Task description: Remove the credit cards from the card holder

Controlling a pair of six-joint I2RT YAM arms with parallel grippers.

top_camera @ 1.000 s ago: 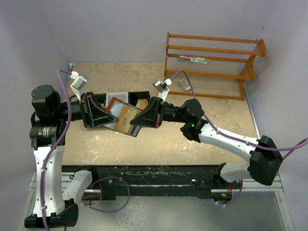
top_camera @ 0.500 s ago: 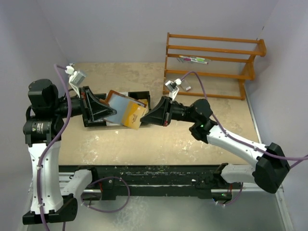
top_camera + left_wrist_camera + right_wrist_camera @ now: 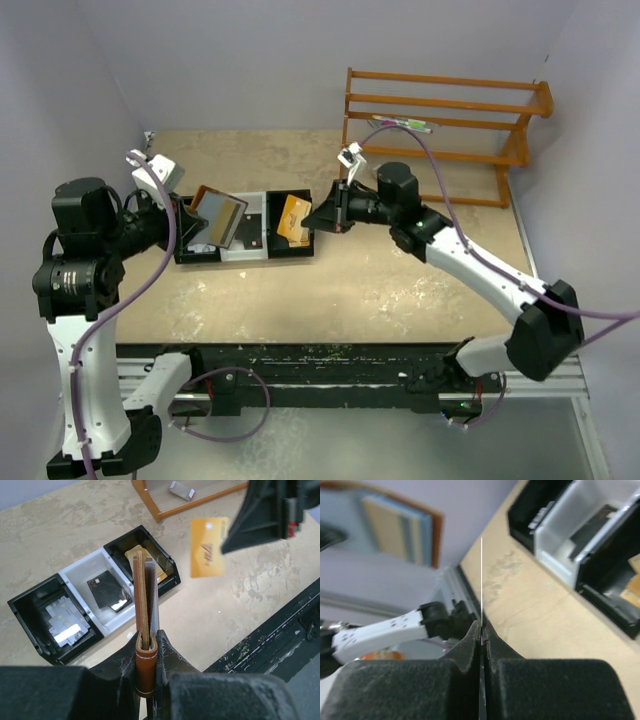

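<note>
My left gripper (image 3: 198,224) (image 3: 147,641) is shut on the fold of the brown leather card holder (image 3: 219,214) (image 3: 142,592), holding it upright above the tray's left end. A blue-grey layer shows in the holder; I cannot tell if it is a card or the lining. My right gripper (image 3: 320,217) (image 3: 481,626) is shut on an orange-yellow credit card (image 3: 293,220) (image 3: 209,547), well clear of the holder, in the air over the tray's right compartment. In the right wrist view this card (image 3: 481,580) is edge-on, a thin line.
The three-compartment tray (image 3: 250,257) (image 3: 114,624) holds a grey card (image 3: 65,626), a black card (image 3: 110,591) and an orange card (image 3: 161,573). An orange wooden rack (image 3: 440,135) stands at the back right with pens (image 3: 402,124) on a shelf.
The right gripper has drawn the orange-yellow card out of the holder and carried it right and back, over the tray's right end. The left gripper has pulled the holder away to the left.
</note>
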